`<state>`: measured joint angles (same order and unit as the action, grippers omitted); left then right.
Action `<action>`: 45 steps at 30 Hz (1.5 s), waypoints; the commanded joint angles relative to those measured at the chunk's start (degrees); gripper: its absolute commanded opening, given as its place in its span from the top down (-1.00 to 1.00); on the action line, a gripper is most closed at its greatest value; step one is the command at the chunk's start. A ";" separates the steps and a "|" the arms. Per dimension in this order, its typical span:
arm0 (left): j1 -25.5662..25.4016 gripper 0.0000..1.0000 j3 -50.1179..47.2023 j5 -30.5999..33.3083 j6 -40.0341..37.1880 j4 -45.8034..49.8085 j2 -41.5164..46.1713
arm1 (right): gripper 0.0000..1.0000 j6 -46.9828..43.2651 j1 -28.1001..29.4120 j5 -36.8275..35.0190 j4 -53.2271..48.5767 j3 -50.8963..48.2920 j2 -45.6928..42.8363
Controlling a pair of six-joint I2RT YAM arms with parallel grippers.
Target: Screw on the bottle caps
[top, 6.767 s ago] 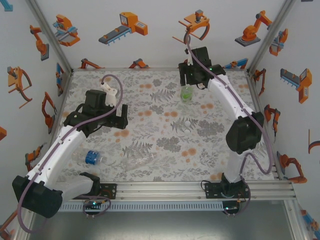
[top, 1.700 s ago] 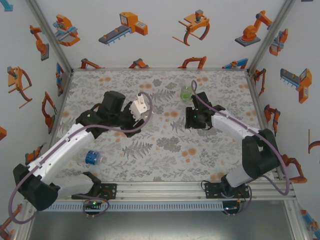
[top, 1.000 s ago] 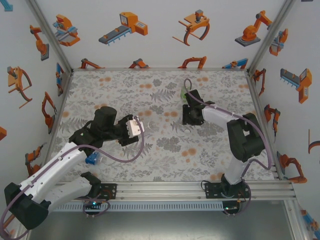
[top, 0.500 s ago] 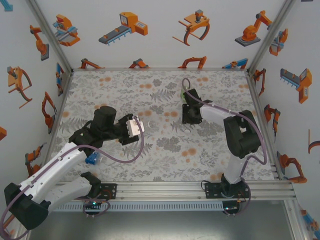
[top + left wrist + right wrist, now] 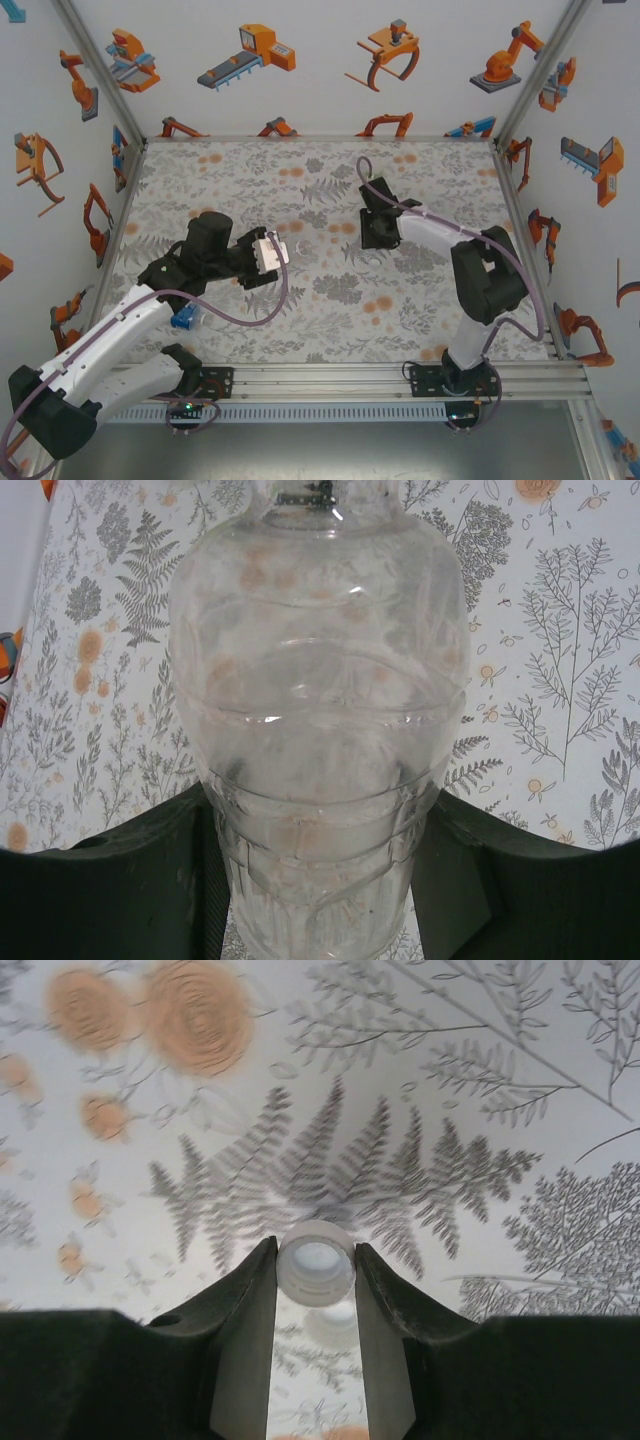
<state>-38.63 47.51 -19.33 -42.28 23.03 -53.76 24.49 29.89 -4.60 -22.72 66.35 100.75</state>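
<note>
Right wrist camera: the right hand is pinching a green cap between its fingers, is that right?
Not quite. The cap that the right hand is pinching is white, not green; the right wrist view shows it clearly.

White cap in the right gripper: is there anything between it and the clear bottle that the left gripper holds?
Nothing visible stands in the way. The right gripper pinches the white cap, the left gripper holds the clear bottle, and from above the patterned cloth between the two grippers shows nothing I can make out.
</note>
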 commanded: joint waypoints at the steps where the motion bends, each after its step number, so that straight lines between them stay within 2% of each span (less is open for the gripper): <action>1: -0.03 1.00 -0.46 -0.59 0.41 -1.47 0.80 | 0.42 0.70 3.99 -1.11 -3.78 0.27 -4.19; 10: 0.03 1.00 -1.01 0.98 0.72 -2.74 1.76 | 0.41 8.73 17.97 -1.88 -5.60 -6.82 -7.42; 14: -0.02 1.00 -0.98 1.00 0.71 -2.81 1.80 | 0.39 11.81 21.22 -2.05 -3.56 -8.90 -5.49; 20: -0.04 1.00 -1.01 0.43 0.97 -2.85 1.81 | 0.32 12.40 22.21 -2.57 -2.59 -8.06 -2.32; 28: 0.00 1.00 -1.01 0.28 1.15 -3.16 1.84 | 0.16 11.94 22.31 -3.64 -5.21 -5.90 -3.95; 45: -0.19 1.00 -0.75 -0.01 1.41 -2.83 1.50 | 0.17 13.71 23.28 -2.69 -7.77 -5.48 -5.35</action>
<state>-38.63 47.11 -18.02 -41.60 21.41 -52.93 36.91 52.75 -6.94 -28.64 59.90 96.03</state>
